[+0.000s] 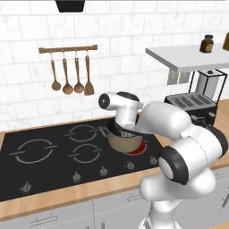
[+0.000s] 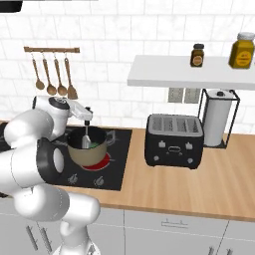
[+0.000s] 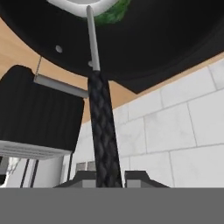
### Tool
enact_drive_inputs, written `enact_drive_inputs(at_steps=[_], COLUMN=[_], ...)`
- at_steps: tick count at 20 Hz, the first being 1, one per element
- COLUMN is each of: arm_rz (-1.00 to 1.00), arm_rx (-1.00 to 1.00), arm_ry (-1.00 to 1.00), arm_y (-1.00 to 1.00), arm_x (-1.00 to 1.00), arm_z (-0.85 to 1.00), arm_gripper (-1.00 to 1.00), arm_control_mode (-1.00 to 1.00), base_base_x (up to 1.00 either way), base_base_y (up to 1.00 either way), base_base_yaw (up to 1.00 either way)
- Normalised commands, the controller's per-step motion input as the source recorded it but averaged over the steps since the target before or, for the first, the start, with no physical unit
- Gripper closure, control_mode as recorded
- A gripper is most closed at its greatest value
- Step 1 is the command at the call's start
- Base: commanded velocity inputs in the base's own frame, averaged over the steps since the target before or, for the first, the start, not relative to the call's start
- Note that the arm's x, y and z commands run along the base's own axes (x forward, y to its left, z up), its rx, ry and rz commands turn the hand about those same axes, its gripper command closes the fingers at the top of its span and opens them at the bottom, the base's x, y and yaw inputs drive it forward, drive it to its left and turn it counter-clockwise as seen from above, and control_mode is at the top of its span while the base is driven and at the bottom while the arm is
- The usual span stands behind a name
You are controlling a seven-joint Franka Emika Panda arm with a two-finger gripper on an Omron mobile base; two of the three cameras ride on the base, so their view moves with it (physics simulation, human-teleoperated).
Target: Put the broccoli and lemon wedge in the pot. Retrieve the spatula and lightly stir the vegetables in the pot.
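In the left base view the white arm bends up from the lower right and folds over the pot (image 1: pixel 125 142), which stands on the glowing red burner near the right edge of the black cooktop (image 1: pixel 44 156); the wrist hides the pot's mouth and the gripper itself, so its contents cannot be made out here. In the right base view the arm comes from the lower left, its hand held level above the pot (image 2: pixel 88 150), with the gripper (image 2: pixel 86 123) pointing down over the rim. The spatula (image 2: pixel 85 135) hangs upright from it, head down inside the pot, where a speck of green, the broccoli (image 2: pixel 93 145), shows; the lemon wedge cannot be picked out. A toaster (image 2: pixel 173 141) sits well apart to the right on the wooden counter (image 2: pixel 199 184). In the hand view the fingers (image 3: pixel 141 179) press against both sides of the spatula's (image 3: pixel 103 131) black handle, clamped on it, and its silver shank runs up toward the pot (image 3: pixel 81 6) at the top edge, cut off there, with the broccoli (image 3: pixel 114 13) beside the shank.
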Motion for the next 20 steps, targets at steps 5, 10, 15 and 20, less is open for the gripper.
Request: enact_drive_inputs(at_steps=[5, 10, 15, 20], arm_rz=[0.00, -0.03, -0.02, 0.00], arm_rx=[-0.09, -0.23, -0.23, -0.19], arm_ry=[-0.01, -0.01, -0.02, 0.00], arm_y=[-0.04, -0.34, -0.38, -0.15], arm_x=[0.00, 0.00, -0.01, -0.04], arm_z=[-0.11, -0.32, -0.18, 0.07], arm_gripper=[1.00, 1.00, 1.00, 1.00], arm_control_mode=[-1.00, -1.00, -1.00, -1.00], base_base_x=[0.00, 0.00, 0.00, 0.00], base_base_y=[0.00, 0.00, 0.00, 0.00], base_base_yaw=[0.00, 0.00, 0.00, 0.00])
